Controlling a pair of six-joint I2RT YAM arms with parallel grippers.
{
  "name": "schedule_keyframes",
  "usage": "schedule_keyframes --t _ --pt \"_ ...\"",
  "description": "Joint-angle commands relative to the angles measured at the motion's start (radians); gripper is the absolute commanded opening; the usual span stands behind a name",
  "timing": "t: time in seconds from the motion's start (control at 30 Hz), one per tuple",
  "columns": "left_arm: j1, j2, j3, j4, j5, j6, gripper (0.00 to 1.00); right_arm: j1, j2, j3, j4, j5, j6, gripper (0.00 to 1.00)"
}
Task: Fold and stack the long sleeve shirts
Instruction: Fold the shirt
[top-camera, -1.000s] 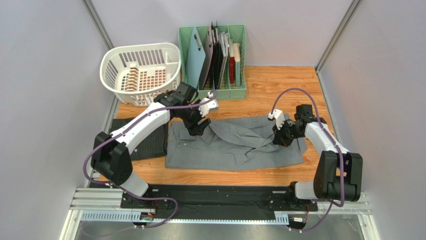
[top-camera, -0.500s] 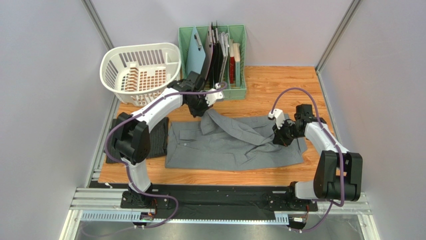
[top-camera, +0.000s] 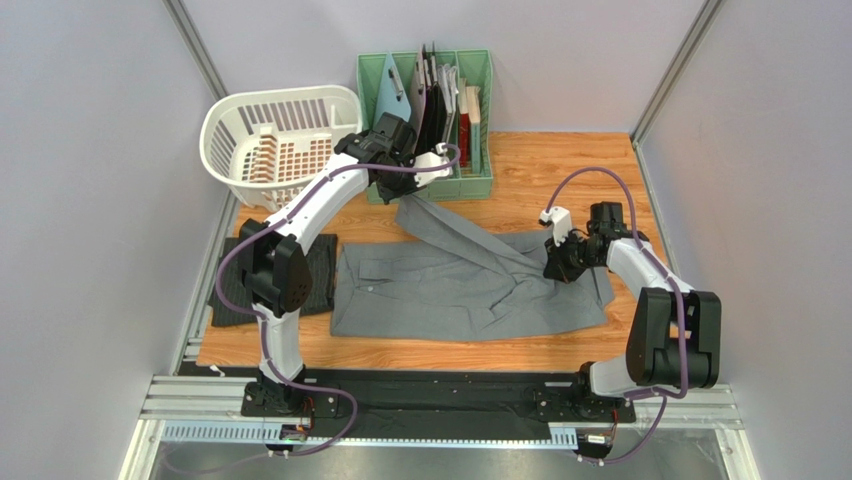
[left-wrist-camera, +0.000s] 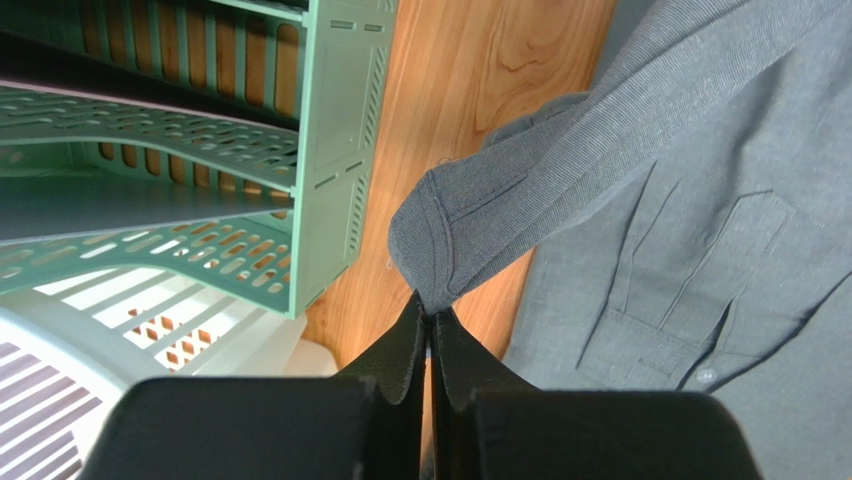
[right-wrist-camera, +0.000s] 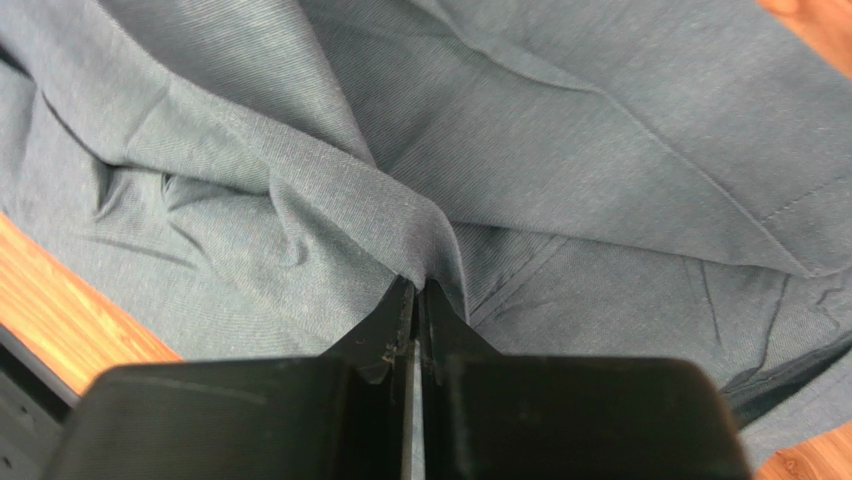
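Note:
The grey long sleeve shirt (top-camera: 450, 295) lies spread on the wooden table. One sleeve (top-camera: 450, 235) is stretched diagonally up toward the back. My left gripper (top-camera: 403, 193) is shut on that sleeve's cuff (left-wrist-camera: 450, 235), just in front of the green rack, with the jaws (left-wrist-camera: 431, 312) pinching the cuff's tip. At the shirt's right side my right gripper (top-camera: 558, 268) is shut on a raised fold of grey cloth (right-wrist-camera: 390, 225), with the pinch (right-wrist-camera: 417, 288) plain in the right wrist view. The dark pinstriped shirt (top-camera: 318, 275) lies folded at the left, partly under the left arm.
A green file rack (top-camera: 425, 105) with folders stands at the back, close behind the left gripper. A white laundry basket (top-camera: 280, 140) sits at the back left. Grey walls close in both sides. Bare wood (top-camera: 560, 170) shows at the back right.
My left gripper shut on the sleeve cuff over the shirt's chest and drew it up and back toward the green rack, stretching the sleeve out. The right gripper stayed shut on its fold.

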Motion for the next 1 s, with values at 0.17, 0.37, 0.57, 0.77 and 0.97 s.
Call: schedule_keyframes --t 0.17,0.37,0.57,0.77,0.97 --pt "-0.027 -0.049 0.043 0.013 -0.068 0.046 0.00 -0.004 -0.070 -0.035 0.085 0.097 0.130 0.35" --pt "-0.039 -0.009 0.132 0.058 -0.106 0.009 0.00 -0.007 -0.085 -0.049 0.034 0.143 0.089 0.09" --pt "-0.071 0.000 0.178 0.068 -0.077 0.031 0.00 -0.027 -0.088 -0.067 -0.023 0.177 0.030 0.02" --pt "-0.122 0.003 0.152 0.139 -0.112 0.068 0.00 -0.104 -0.070 -0.108 -0.099 0.225 -0.029 0.01" --pt "-0.183 -0.003 0.131 0.225 -0.156 0.103 0.00 -0.156 -0.145 -0.145 -0.159 0.206 -0.063 0.01"
